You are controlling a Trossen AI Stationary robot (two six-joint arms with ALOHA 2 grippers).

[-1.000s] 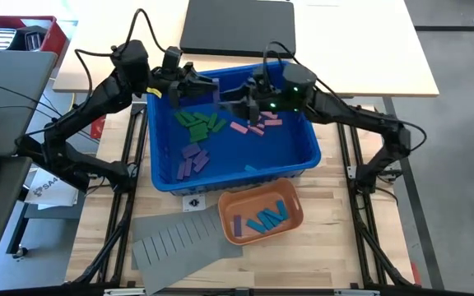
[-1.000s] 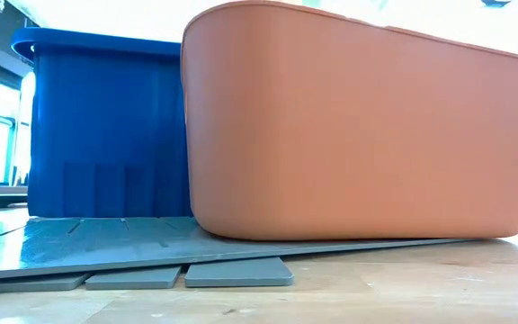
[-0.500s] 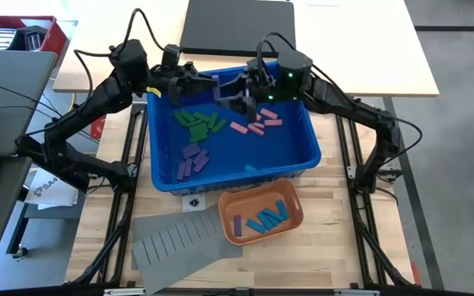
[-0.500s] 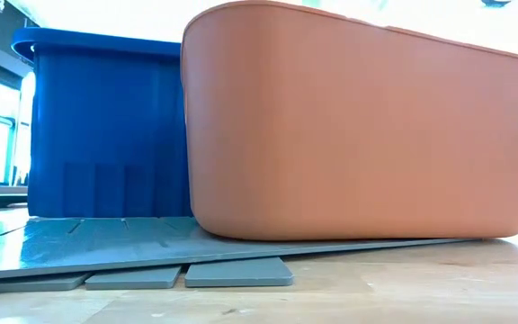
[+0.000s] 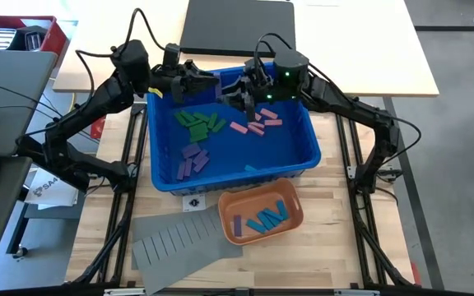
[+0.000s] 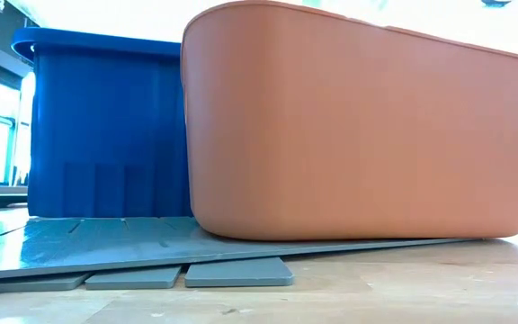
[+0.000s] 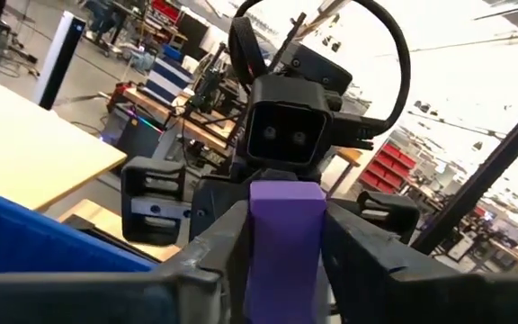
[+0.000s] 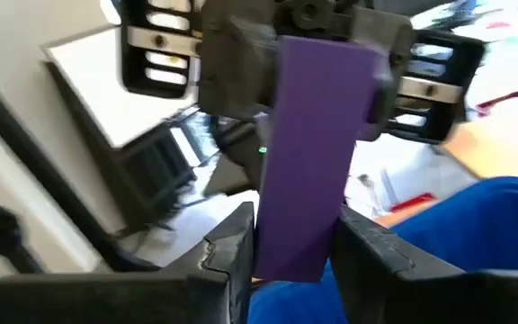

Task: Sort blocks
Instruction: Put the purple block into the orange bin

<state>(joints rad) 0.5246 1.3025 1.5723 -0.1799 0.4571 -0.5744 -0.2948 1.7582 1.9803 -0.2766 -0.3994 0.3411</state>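
Handover of a purple block (image 7: 285, 236) above the far rim of the blue bin (image 5: 309, 154), upper centre of the high view. The left gripper (image 5: 211, 85) and the right gripper (image 5: 235, 90) are brought tip to tip, facing each other, with the block spanned between them. In each wrist view the block is seen pinched between that arm's own fingers, its far end seated in the opposite gripper; both pairs of fingers are thus pressed against the same piece. The block's long axis is laid across the line joining the two grippers, roughly front to back in the high view, so release by one side is judged to leave it cantilevered from the other.

The remaining blocks are kept in the bin: green (image 5: 197, 122) at upper left, pink (image 5: 257, 123) at upper right, purple (image 5: 191, 160) at lower left. Blue pieces (image 5: 268, 217) and one purple are held in the orange tray (image 5: 229, 202), lower centre, beside the grey sheet (image 5: 179, 240).
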